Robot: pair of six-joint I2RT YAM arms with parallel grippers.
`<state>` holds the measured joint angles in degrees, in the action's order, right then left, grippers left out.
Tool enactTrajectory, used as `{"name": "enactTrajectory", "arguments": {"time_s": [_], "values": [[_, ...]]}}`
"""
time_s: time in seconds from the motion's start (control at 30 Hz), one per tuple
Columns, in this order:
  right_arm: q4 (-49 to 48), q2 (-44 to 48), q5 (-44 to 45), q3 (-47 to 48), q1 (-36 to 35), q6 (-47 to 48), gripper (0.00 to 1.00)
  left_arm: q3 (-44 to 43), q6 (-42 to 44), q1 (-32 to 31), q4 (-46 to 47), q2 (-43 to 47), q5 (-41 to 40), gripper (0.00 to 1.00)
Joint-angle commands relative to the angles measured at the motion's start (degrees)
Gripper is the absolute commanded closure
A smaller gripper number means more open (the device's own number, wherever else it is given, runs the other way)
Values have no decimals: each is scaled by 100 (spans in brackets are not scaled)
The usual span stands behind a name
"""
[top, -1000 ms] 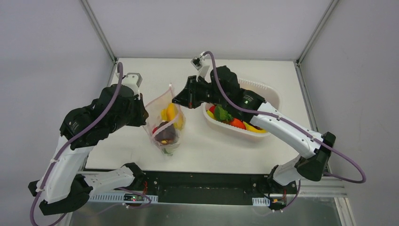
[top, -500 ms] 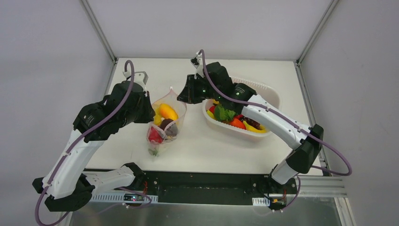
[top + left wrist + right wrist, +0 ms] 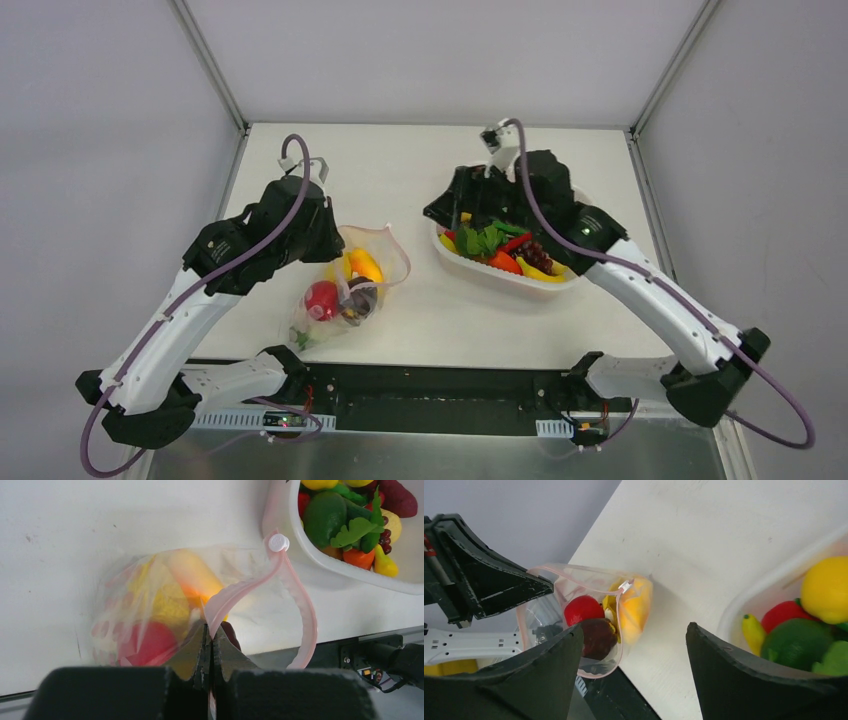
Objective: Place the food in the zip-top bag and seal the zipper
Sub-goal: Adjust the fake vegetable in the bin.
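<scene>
The left gripper [image 3: 210, 647] is pressed together on the pink zipper [image 3: 260, 582] of the clear bag [image 3: 347, 283]. It pinches the strip at one point, and the rest of the strip curves away in an open loop with a small white slider [image 3: 278, 543] at its far bend. The bag lies on the white surface [image 3: 450, 310] in front of the left arm, just left of the white basket [image 3: 500, 281], with a band of bare surface between the two. Food [image 3: 596, 630] lies inside the bag: a red piece [image 3: 321, 298], a yellow-orange piece [image 3: 364, 265] and a dark purple piece [image 3: 358, 300]. The right gripper [image 3: 633, 630] hangs above the basket's left rim, its fingers [image 3: 744, 680] spread wide apart with nothing between them. The basket holds more pieces in green, red, orange, yellow and purple.
</scene>
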<state>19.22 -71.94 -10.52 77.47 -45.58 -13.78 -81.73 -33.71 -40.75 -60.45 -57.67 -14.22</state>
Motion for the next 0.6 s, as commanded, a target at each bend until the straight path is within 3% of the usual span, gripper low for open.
{"name": "enactTrajectory", "arguments": {"time_s": [0.0,0.07,0.2,0.47,0.57], "values": [[-309,500,1179,-411,446,200,23,27,-130,86,421,44,98,100],[-127,398,1010,-484,824,187,33,79,-144,85,485,82,139,100],[187,-7,-129,-501,1403,144,38,181,-140,85,533,152,164,100],[252,-524,-1720,-457,1439,79,52,316,-127,89,613,240,211,100],[431,-663,-1718,-517,1440,9,53,363,-127,85,636,299,178,100]]}}
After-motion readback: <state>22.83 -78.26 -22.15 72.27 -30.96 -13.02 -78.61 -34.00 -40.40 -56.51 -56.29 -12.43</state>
